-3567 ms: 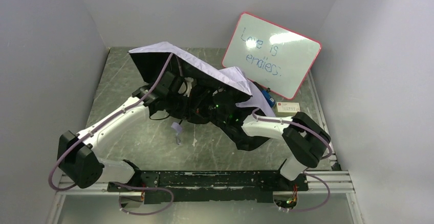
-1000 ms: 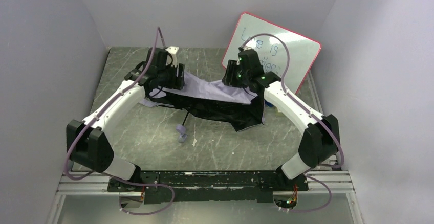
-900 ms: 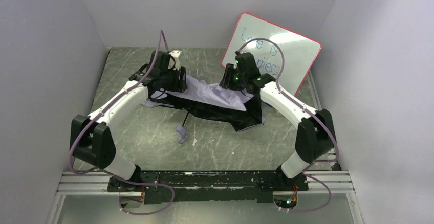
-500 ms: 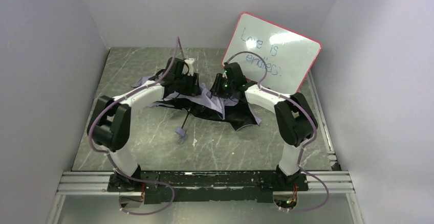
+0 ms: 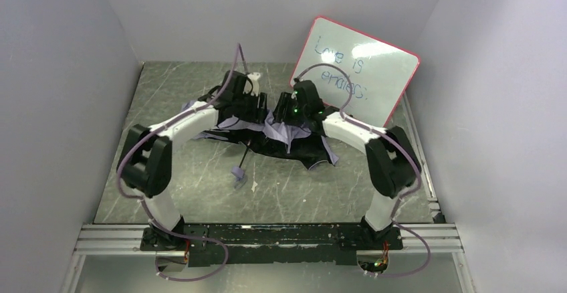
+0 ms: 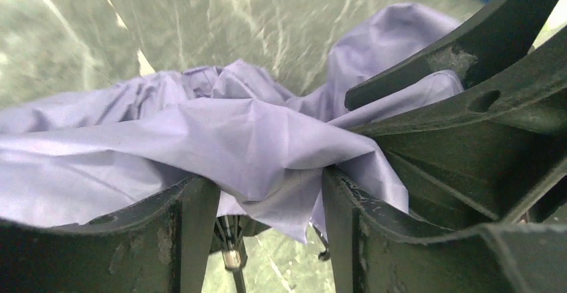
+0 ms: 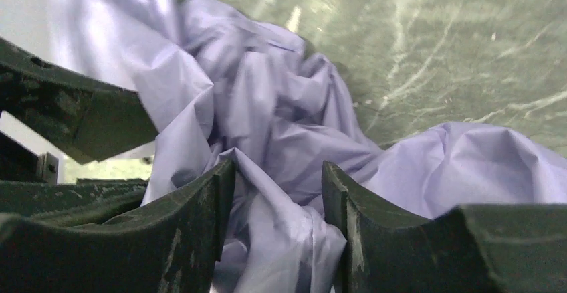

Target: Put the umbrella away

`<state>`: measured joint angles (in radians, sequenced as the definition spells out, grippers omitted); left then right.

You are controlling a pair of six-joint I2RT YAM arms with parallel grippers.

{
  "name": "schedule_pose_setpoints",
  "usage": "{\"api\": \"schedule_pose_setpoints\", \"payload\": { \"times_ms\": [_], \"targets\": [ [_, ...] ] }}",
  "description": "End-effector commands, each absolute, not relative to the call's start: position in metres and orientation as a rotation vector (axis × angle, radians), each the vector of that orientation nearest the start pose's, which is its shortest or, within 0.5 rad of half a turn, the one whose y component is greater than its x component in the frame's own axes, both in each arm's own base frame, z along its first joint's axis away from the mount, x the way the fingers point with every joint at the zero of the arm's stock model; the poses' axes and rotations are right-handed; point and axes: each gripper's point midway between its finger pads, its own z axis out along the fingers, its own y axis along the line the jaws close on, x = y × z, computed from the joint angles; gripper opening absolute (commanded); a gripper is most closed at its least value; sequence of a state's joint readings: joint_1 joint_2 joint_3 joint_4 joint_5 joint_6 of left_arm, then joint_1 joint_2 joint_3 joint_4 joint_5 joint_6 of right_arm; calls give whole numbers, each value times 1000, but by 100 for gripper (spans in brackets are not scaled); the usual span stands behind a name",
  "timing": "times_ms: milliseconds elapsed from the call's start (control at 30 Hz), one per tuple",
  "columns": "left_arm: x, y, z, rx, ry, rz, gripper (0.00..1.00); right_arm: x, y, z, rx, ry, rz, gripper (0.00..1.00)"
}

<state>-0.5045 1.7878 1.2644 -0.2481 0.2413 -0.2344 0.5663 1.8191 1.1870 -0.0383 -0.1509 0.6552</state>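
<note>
The umbrella [image 5: 289, 134] lies collapsed mid-table, its lavender fabric bunched on top and the black underside spread toward the front. Its thin black shaft [image 5: 245, 154] runs forward-left to the small grey handle [image 5: 239, 172]. My left gripper [image 5: 259, 111] and right gripper [image 5: 282, 114] meet nose to nose over the bunched fabric. In the left wrist view the left gripper [image 6: 267, 182] stands with jaws apart and loose fabric [image 6: 254, 132] draped between them. The right gripper [image 7: 279, 172] is likewise open, with a fold of fabric [image 7: 294, 233] between its fingers.
A red-framed whiteboard [image 5: 354, 72] leans against the back wall at the right. Grey walls close in the marbled green table [image 5: 174, 186] on three sides. The arms' base rail [image 5: 267, 236] runs along the near edge.
Both grippers have swung inward from the umbrella's two ends to its middle, gathering the fabric into a bunch. The spread canopy has become narrower. Both pairs of jaws widened.
</note>
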Motion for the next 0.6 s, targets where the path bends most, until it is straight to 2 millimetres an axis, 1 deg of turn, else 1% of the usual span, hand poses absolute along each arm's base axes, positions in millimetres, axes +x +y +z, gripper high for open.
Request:
{"api": "schedule_pose_setpoints", "payload": {
  "times_ms": [0,33,67,100,133,200,267,367,433,500,567],
  "targets": [
    [391,-262,216,464,2119,-626,64,378,298,176,-56,2187,818,56],
    [392,-253,232,448,2089,-606,66,376,292,183,-56,2175,794,58],
    [394,-243,243,431,2069,-586,67,374,285,189,-51,2167,768,59],
    [397,-228,252,399,2057,-554,68,373,278,194,-44,2159,741,60],
    [400,-215,258,372,2049,-519,68,371,270,196,-33,2160,708,61],
    [409,-182,259,297,2064,-393,68,368,251,200,-8,2159,625,63],
    [415,-151,256,219,2098,-284,68,367,229,203,38,2153,520,64],
    [425,-109,253,105,2110,-149,67,367,196,212,106,2128,375,65],
    [432,-83,246,31,2136,-44,65,367,174,212,141,2132,262,64],
    [440,-59,226,-27,2201,68,62,365,156,202,157,2174,168,62],
    [443,-44,208,-43,2262,167,59,362,141,185,168,2230,96,59]
  ]
}}
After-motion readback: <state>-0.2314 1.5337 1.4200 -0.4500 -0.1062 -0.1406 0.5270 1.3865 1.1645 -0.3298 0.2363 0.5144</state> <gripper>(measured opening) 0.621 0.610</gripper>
